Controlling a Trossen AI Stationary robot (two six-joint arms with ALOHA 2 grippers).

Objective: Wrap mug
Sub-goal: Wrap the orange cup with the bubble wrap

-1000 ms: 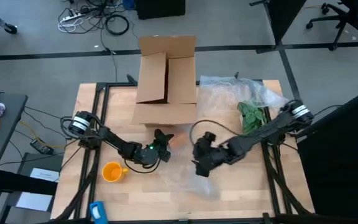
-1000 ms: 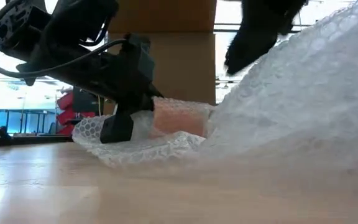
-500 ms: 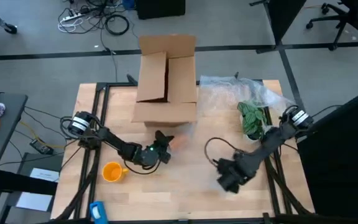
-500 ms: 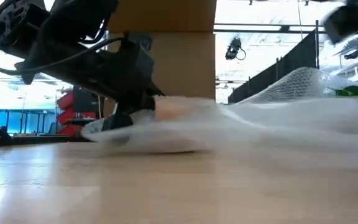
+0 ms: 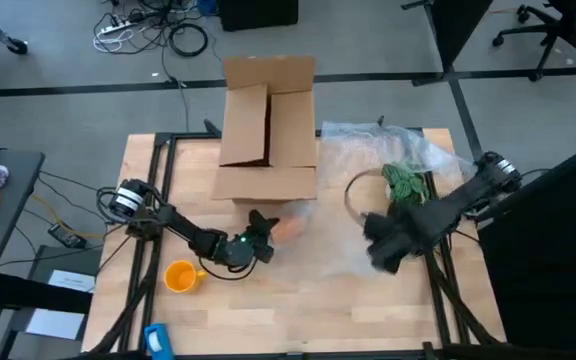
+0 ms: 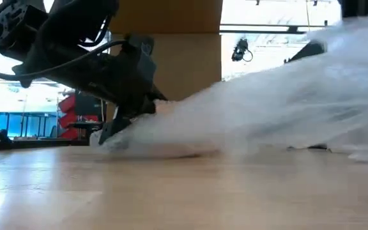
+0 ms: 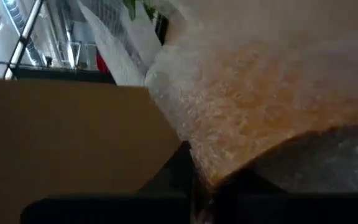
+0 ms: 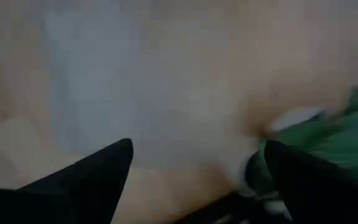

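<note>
On the desk (image 5: pixel 298 305) near its left edge stands the mug (image 5: pixel 180 277): small, glossy, rigid, judged light, slippery and breakable, best taken by rim or handle. Left hand (image 5: pixel 261 238) lies just beside it toward the box (image 5: pixel 268 125), pinning bubble wrap (image 6: pixel 267 115), grip width cannot be told. Right hand (image 5: pixel 386 243), well apart, spread open.

The wooden table (image 5: pixel 298 315) carries a cardboard box (image 5: pixel 268 125), bubble wrap (image 5: pixel 368 190) — and the mug (image 5: pixel 180 276).
</note>
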